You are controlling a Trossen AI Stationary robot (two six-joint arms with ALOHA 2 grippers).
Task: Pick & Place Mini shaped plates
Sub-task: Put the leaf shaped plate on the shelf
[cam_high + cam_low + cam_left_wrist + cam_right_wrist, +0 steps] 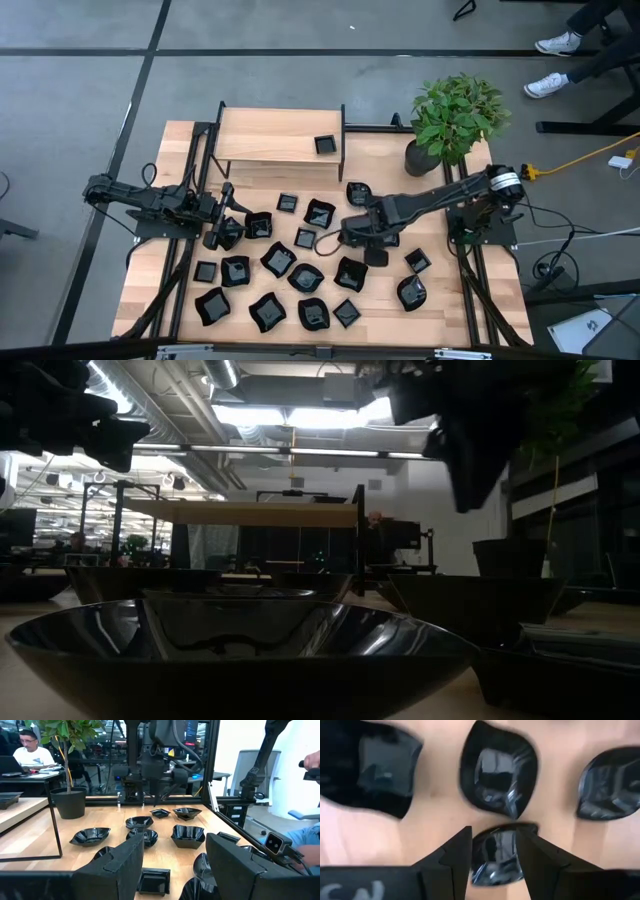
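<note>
On the table (440, 310) there's a scatter of little black plates (290, 265), mostly across the middle and front, plus one square plate (325, 146) sitting up on the wooden shelf (275, 135) at the back. The right gripper (492, 852) hangs over the middle of the pile, pointing down, fingers parted with a glossy dish (497, 855) showing in the gap. It's not touching it but well above, though the view's smeary. The left gripper (172, 865) is over at the left side of the plates, fingers half open, nothing in them. A potted plant (455, 120) stands at the back right corner.
</note>
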